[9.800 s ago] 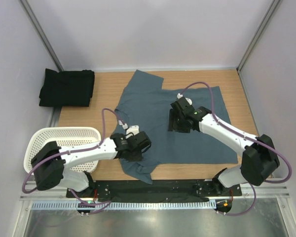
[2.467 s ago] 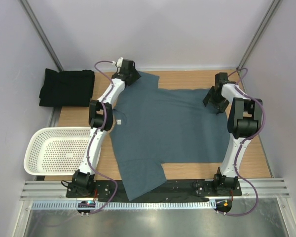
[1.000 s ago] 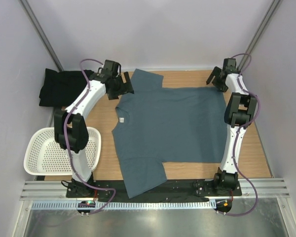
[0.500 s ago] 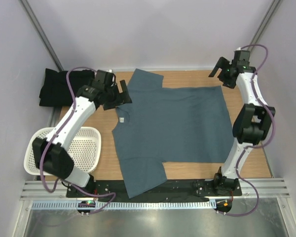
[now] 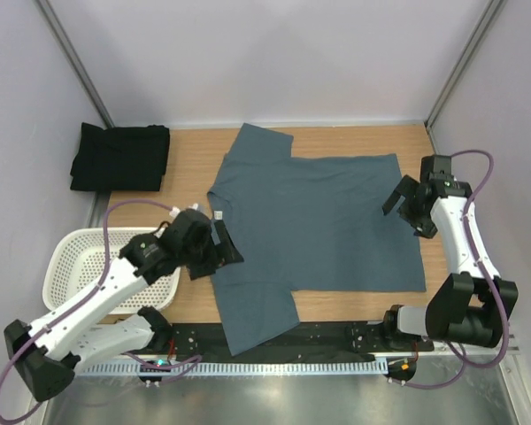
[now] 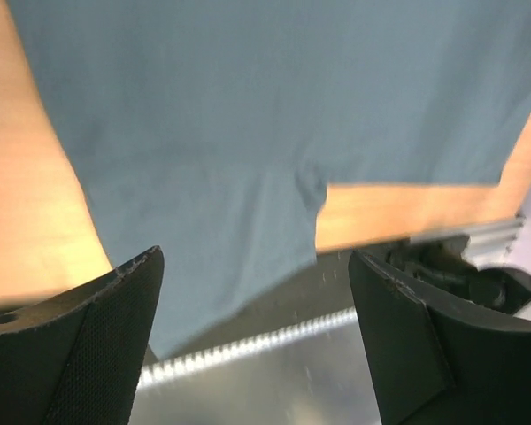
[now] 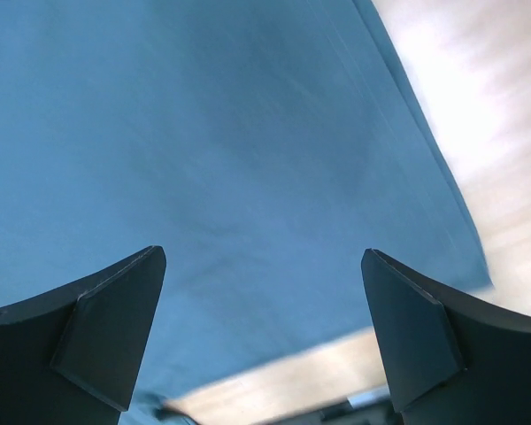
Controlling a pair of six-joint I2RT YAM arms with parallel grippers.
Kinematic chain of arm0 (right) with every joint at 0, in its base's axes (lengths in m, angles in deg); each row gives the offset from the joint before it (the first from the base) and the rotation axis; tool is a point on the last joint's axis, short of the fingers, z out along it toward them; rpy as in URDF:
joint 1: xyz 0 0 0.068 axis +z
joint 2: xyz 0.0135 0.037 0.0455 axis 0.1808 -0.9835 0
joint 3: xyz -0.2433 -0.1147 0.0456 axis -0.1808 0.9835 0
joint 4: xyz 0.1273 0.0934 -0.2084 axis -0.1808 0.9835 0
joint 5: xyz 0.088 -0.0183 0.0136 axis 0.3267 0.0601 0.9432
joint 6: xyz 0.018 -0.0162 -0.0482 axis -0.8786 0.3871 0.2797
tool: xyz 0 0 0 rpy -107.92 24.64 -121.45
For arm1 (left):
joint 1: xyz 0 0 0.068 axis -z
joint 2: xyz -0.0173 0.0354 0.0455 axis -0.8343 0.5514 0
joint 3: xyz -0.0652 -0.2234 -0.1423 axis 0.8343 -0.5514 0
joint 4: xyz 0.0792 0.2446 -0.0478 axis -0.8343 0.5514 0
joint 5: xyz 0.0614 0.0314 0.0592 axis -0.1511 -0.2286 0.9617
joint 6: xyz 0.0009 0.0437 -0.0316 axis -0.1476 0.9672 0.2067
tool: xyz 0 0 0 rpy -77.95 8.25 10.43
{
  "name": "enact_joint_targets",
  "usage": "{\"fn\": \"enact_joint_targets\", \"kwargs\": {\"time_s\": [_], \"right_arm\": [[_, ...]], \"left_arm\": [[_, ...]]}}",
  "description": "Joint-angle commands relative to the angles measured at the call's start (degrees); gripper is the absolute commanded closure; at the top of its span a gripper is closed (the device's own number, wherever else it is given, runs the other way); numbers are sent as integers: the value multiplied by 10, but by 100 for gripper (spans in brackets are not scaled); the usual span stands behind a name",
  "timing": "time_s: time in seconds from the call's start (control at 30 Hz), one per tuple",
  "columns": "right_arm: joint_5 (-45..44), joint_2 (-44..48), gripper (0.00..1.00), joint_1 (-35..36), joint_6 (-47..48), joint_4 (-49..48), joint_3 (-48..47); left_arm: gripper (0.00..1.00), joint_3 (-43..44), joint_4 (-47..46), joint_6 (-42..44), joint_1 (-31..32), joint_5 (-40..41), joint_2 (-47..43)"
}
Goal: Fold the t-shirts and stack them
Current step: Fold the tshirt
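Note:
The slate blue-grey t-shirt (image 5: pixel 314 226) lies spread flat on the wooden table, with its collar and white neck label (image 5: pixel 218 215) on the left. Its near sleeve (image 5: pixel 252 320) hangs over the table's front edge. The black t-shirt (image 5: pixel 120 158) lies folded at the back left. My left gripper (image 5: pixel 225 246) hovers open at the shirt's left edge, just below the collar. In the left wrist view it (image 6: pixel 257 257) holds nothing above the shirt (image 6: pixel 248 106). My right gripper (image 5: pixel 399 207) is open over the shirt's right hem. In the right wrist view it (image 7: pixel 263 255) is empty above the cloth (image 7: pixel 203 133).
A white perforated basket (image 5: pixel 75 266) sits off the table's left side, partly under my left arm. Metal rails (image 5: pixel 274 365) run along the near edge. Grey walls enclose the table at the back and on both sides. Bare wood (image 5: pixel 442 257) shows right of the shirt.
Both arms have pulled back from the table's far corners toward the near side. The left now sits by the collar, the right by the right hem. The shirt lies still.

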Motion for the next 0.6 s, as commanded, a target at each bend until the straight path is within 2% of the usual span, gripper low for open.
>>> {"fn": "enact_joint_targets", "kwargs": {"time_s": [0.0, 0.03, 0.1, 0.13, 0.23, 0.4, 0.53, 0.57], "right_arm": [[-38, 75, 1, -3, -9, 39, 35], [-34, 85, 0, -3, -10, 41, 54], [-24, 108, 0, -4, -23, 41, 73], [-21, 114, 0, -4, -30, 47, 91], [-4, 127, 0, -3, -41, 49, 120], [-46, 149, 1, -3, -36, 32, 149], [-46, 153, 1, -3, -41, 37, 144], [-42, 148, 0, -4, -41, 35, 143]], "left_arm": [[14, -42, 67, -187, 75, 70, -59], [15, -66, 78, -218, 117, 75, -71], [16, -86, 95, -292, 160, 91, -102], [17, -95, 97, -310, 204, 94, -108], [17, -106, 114, -352, 273, 97, -99], [17, -111, 149, -384, 356, 85, -27], [19, -135, 115, -427, 432, 98, -35], [21, -144, 106, -462, 443, 104, -43]]}}
